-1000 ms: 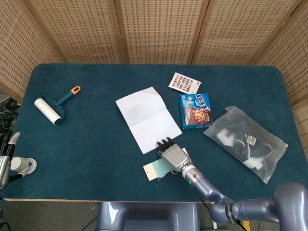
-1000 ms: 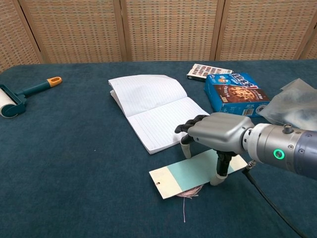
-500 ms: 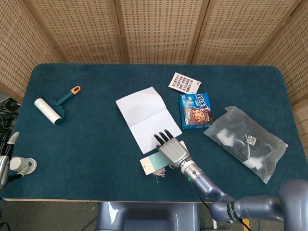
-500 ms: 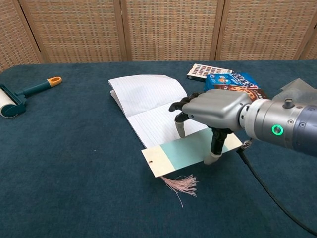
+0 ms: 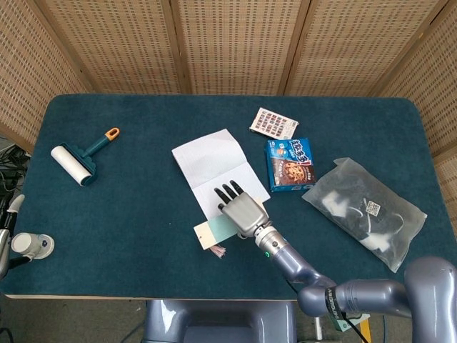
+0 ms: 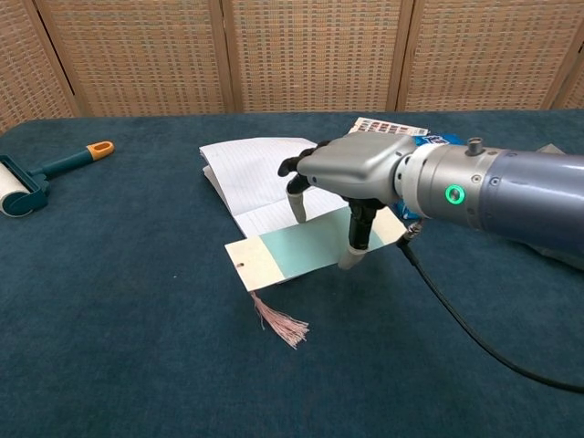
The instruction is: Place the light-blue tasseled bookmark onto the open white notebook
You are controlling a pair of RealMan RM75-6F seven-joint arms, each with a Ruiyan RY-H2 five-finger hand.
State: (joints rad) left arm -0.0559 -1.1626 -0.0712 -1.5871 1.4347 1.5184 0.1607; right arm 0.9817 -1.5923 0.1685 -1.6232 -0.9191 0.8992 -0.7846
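Note:
The light-blue bookmark, with a white end and a pink tassel, is held by my right hand. The fingers pinch its right part from above. It hangs tilted over the near edge of the open white notebook, its white end past the notebook's corner, the tassel dangling over the cloth. My left hand shows only as a sliver at the far left edge of the head view; how its fingers lie is unclear.
A lint roller lies at the left. A blue cookie box, a printed card and a plastic bag lie right of the notebook. The table has a dark teal cloth.
My right hand has lifted the bookmark off the cloth and carried it left and away from the front edge, over the notebook's near edge. The tassel now hangs free.

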